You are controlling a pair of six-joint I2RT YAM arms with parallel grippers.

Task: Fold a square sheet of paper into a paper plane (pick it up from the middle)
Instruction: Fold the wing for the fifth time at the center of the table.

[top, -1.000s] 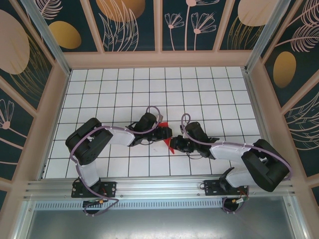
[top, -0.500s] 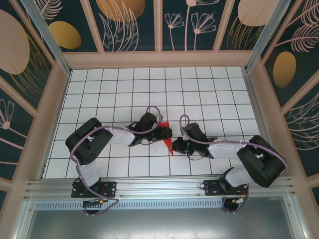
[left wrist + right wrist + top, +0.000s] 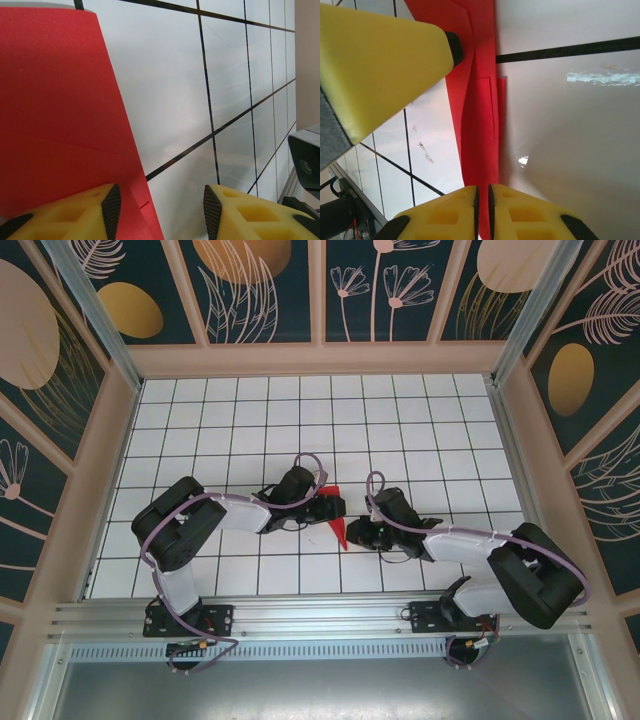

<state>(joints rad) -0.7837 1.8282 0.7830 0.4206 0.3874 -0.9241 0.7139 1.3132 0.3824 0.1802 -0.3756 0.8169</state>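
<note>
On the gridded desk (image 3: 300, 420), folded red paper (image 3: 339, 530), left hand (image 3: 160, 207) spread apart, one finger over it, right hand (image 3: 483, 205) pinched onto its narrow end

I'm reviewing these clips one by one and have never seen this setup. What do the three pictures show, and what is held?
Two robot arms, the left arm and the right arm, are bolted at the near edge of a white gridded table. The overhead picture looks from above and behind them. The other two come from a camera on each wrist, so the yellow fingers at the bottom are that arm's own jaws. Between the arms lies a folded red paper, creased into a narrow pointed shape. The right jaws are nearly shut and seem to pinch its narrow end; the left jaws stand open, one finger over the paper.
</note>
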